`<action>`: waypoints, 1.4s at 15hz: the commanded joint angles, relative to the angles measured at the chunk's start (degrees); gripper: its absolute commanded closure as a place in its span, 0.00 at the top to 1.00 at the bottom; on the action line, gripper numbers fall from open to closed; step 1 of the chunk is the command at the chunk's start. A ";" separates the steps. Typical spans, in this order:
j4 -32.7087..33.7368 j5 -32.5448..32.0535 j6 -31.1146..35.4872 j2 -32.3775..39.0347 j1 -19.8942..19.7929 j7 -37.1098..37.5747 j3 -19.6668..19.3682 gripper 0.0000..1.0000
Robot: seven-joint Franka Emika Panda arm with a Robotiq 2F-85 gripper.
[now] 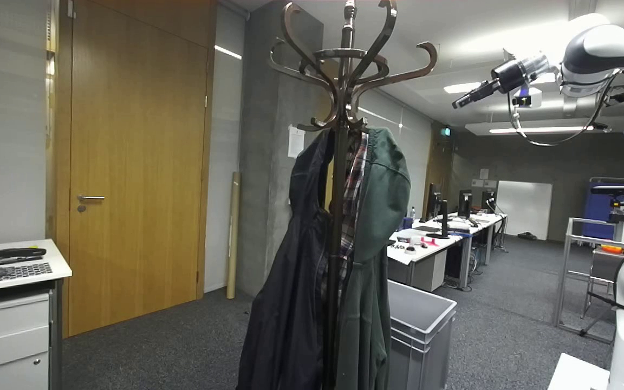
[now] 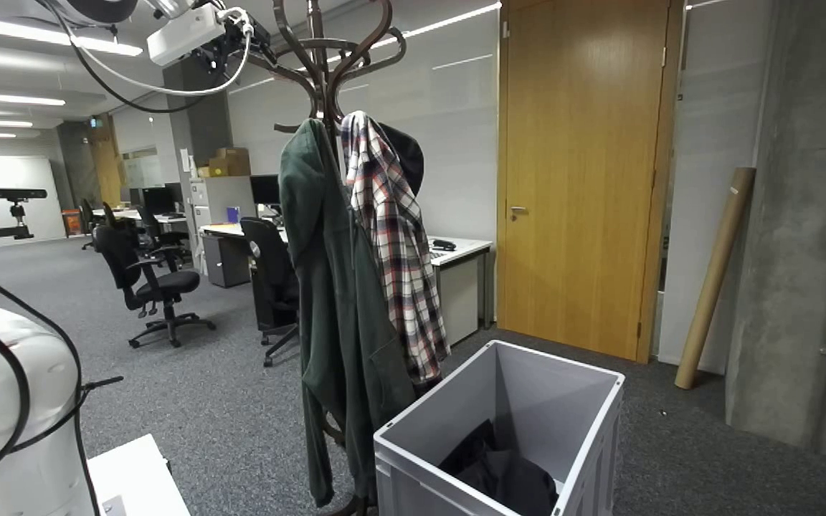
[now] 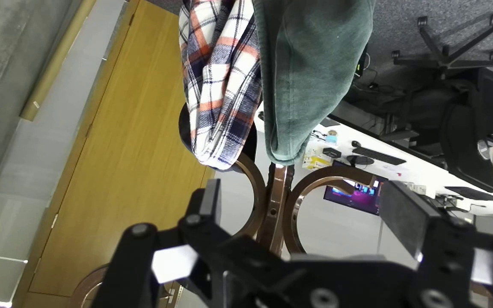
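In the wrist view, the picture stands upside down and my gripper (image 3: 304, 209) is open, its two pads (image 3: 407, 218) wide apart with nothing between them. Beyond the jaws rises a dark brown wooden coat stand (image 3: 277, 201) with curved hooks. From it hang a green jacket (image 3: 315, 72) and a red, white and navy plaid shirt (image 3: 225, 85). A dark garment (image 1: 290, 287) hangs there too, mostly hidden in an exterior view (image 2: 407, 158). Seen from outside, the gripper (image 1: 457, 103) points down toward the stand (image 1: 339, 216), apart from it.
A grey plastic bin (image 2: 599, 401) with black cloth (image 2: 506, 476) inside stands by the foot of the coat stand. Behind are a wooden door (image 2: 578, 179), a leaning cardboard tube (image 2: 714, 279), white desks (image 1: 447, 233) and office chairs (image 2: 158, 283). Cables (image 2: 191, 92) loop from the arm.
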 commanded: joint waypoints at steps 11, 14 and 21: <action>-7.42 -0.97 1.91 -1.92 0.79 2.05 -0.39 1.00; -8.43 -0.83 1.82 -2.12 0.84 2.24 -0.46 1.00; -7.02 -1.43 0.16 -0.57 0.96 1.75 -0.39 1.00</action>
